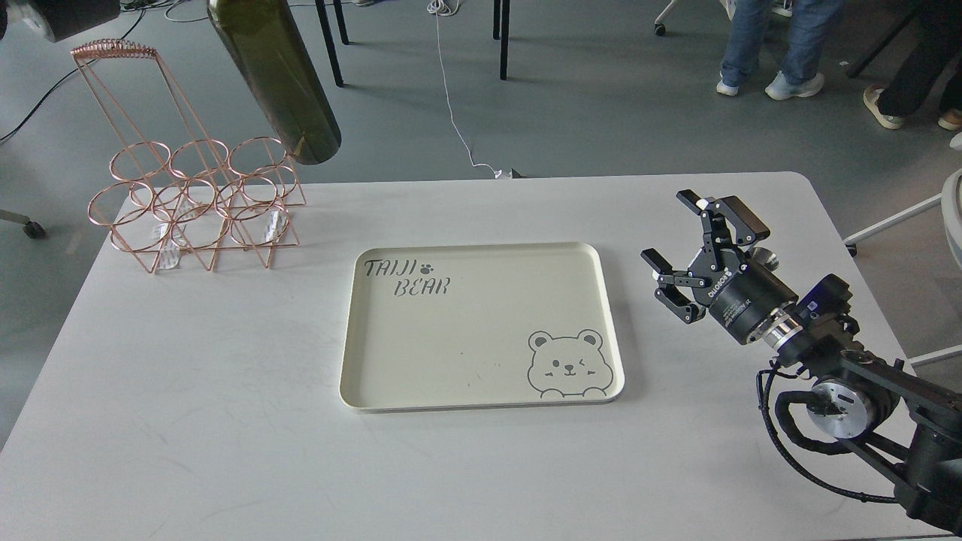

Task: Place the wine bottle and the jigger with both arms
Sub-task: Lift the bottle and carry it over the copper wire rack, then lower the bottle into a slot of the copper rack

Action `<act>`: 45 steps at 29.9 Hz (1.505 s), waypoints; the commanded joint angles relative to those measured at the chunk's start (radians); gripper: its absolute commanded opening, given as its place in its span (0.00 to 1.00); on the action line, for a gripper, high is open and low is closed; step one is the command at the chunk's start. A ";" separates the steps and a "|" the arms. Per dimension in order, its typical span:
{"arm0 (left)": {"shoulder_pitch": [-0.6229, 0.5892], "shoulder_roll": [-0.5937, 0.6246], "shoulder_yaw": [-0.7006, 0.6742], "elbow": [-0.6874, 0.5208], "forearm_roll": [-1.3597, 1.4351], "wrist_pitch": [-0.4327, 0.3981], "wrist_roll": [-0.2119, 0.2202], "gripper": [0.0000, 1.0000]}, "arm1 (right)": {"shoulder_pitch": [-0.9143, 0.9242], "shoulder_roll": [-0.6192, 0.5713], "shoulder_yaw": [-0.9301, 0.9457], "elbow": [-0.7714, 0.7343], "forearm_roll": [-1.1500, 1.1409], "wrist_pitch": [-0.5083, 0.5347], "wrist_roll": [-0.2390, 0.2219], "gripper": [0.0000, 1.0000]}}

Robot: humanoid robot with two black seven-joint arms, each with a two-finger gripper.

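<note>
Nearest, the right arm [864, 391] comes in from the lower right; the right gripper [680, 252] has its jaws apart, holding nothing, over the white table [225, 421] beside the cream tray [421, 338]. A small steel part [765, 258] behind it may be the jigger; I cannot tell. Farther left stands a copper wire rack [195, 203]. The wine bottle [282, 79] hangs tilted above it; the left gripper is outside the view

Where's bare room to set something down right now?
The cream tray is bare inside. The table is open left of the tray and along its near edge. Crowded spots: the copper rack far left, my right claw right of the tray.
</note>
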 commanded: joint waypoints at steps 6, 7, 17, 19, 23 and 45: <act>-0.002 0.045 0.098 0.048 -0.001 0.015 0.000 0.21 | -0.002 0.004 -0.001 0.000 -0.010 0.000 0.000 0.99; 0.000 0.041 0.098 0.064 0.001 0.018 0.000 0.21 | -0.002 0.004 -0.001 0.000 -0.010 -0.001 0.000 0.99; -0.002 -0.013 0.099 0.147 0.006 0.040 0.000 0.21 | -0.005 0.004 0.000 0.000 -0.010 0.000 0.000 0.99; -0.002 -0.025 0.099 0.163 0.007 0.041 0.000 0.21 | -0.005 0.004 0.000 0.000 -0.010 -0.001 0.000 0.99; -0.002 -0.033 0.115 0.173 0.007 0.041 0.000 0.15 | -0.008 0.002 0.000 0.000 -0.010 0.000 0.000 0.99; -0.003 -0.061 0.148 0.232 0.009 0.086 0.000 0.07 | -0.015 0.002 0.000 0.000 -0.016 -0.001 0.000 0.99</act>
